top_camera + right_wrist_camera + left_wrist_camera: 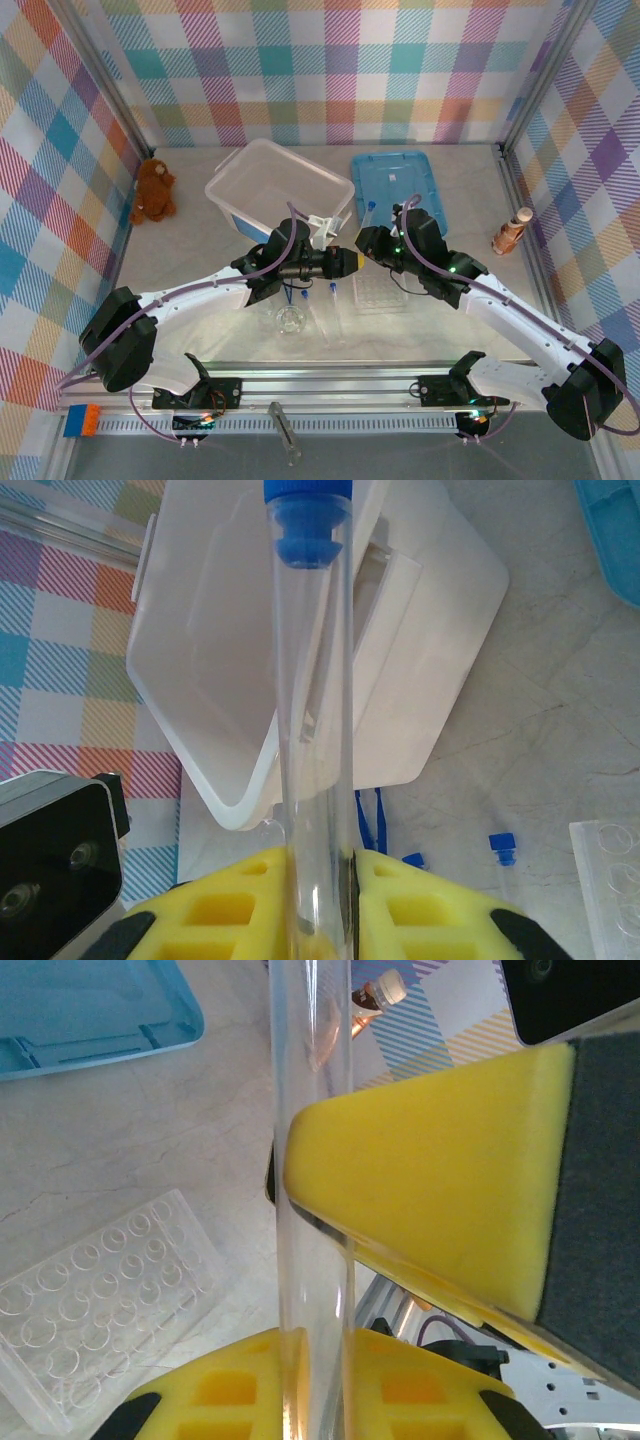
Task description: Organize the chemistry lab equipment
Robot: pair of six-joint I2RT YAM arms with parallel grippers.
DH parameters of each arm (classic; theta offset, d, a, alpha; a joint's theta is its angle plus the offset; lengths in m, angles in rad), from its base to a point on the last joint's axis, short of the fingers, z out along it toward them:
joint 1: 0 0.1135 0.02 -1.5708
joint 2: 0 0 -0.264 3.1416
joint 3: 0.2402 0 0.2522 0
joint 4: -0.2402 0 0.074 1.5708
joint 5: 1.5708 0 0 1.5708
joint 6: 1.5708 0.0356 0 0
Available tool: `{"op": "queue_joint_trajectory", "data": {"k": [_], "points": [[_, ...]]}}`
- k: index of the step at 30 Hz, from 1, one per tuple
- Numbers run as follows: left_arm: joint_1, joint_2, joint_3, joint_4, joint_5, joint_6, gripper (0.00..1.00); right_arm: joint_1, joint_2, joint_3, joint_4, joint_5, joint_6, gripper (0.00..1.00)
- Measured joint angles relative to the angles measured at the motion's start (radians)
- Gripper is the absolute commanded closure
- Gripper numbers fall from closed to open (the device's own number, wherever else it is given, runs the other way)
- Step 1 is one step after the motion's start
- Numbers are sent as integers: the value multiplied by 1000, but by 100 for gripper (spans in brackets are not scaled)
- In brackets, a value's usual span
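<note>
Top external is showing the left hand [352, 262] pinching a clear tube [310, 1160] and the right hand [368, 238] part open around that same capped tube [312, 680] mid-frame, probably needing putting away next.

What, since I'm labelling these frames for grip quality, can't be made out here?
- Left wrist: the test tube, upper end cut off by the top edge.
- Right wrist: its lower end, lost between the right gripper fingers; clear well plate cut by the right edge.
- Top external: round glassware, too small to identify.
</note>
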Motion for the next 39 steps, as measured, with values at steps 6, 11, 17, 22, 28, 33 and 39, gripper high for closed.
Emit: {"op": "queue_joint_trajectory", "data": {"k": [6,11,17,22,28,33,39], "points": [[0,0,2,-2,-1,6,100,-5,0,-1,1,-6,6,71],[-1,-1,16,-16,-2,32,100,-19,-10,-3,-10,-6,14,51],[-1,-6,19,-56,-2,74,100,-98,-67,11,-103,-49,-20,46],[-1,-11,19,-92,-2,119,100,-233,-25,156,-244,-187,-119,46],[-2,-12,39,-140,-2,172,100,-304,70,238,-310,-396,-232,45],[-2,-21,45,-171,-2,215,100,-340,130,239,-375,-506,-288,45],[-2,-27,45,-190,9,247,100,-373,140,240,-366,-608,-313,47]]}}
